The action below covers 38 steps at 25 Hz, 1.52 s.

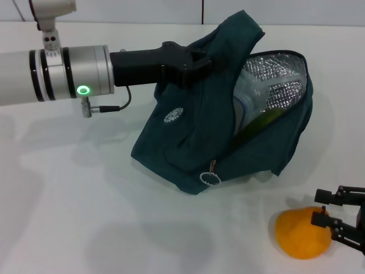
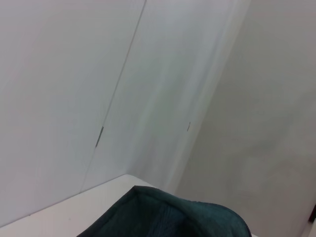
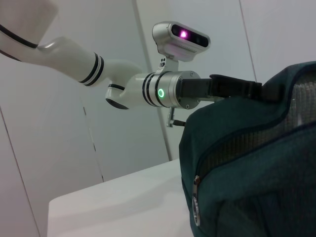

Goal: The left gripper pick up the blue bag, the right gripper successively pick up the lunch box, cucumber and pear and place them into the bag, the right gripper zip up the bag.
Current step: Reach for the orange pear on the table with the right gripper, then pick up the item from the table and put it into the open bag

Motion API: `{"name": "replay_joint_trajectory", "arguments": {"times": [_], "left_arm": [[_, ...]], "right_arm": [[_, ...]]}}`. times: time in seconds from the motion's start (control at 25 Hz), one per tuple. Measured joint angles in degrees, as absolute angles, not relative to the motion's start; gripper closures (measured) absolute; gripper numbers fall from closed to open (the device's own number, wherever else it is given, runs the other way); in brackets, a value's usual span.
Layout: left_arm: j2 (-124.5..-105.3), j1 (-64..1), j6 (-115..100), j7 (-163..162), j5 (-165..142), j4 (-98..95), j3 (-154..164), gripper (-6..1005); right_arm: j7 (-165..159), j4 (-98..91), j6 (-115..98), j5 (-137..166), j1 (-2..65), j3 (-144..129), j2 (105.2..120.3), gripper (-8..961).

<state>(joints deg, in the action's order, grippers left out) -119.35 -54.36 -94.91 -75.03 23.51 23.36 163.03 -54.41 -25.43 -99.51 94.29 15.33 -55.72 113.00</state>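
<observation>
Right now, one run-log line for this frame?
left gripper: holding bag open, tilted | inside: lunch box, cucumber | right gripper: at pear on table, not lifted | zipper: open

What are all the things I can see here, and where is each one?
blue bag: one, dark teal with silver foil lining, mid-table, tilted, held open at the top
zipper ring: one, metal, on the bag's near edge
lunch box: one, clear, inside the bag, mostly hidden
cucumber: one, dark green, inside the bag
pear: one, yellow-orange, on the table near the right front
table: one, white
left pincer: one, black, gripping the bag's top
right pincer: one, black, around the pear
</observation>
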Motion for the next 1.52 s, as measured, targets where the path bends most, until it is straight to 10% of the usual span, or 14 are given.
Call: {"name": "replay_joint_trajectory", "arguments": {"times": [0.72, 1.52], "left_arm": [[-119.36, -54.24, -95.1, -74.93, 23.46, 23.29, 163.03, 958], [-119.44, -54.47, -93.82, -73.13, 23.64, 21.88, 163.03, 958]], "right_arm": [[-50.14, -25.79, -98.78, 94.34, 15.09, -55.68, 113.35, 889], [-52.09, -25.13, -105.24, 72.31, 30.49, -53.0, 115.76, 936]]}}
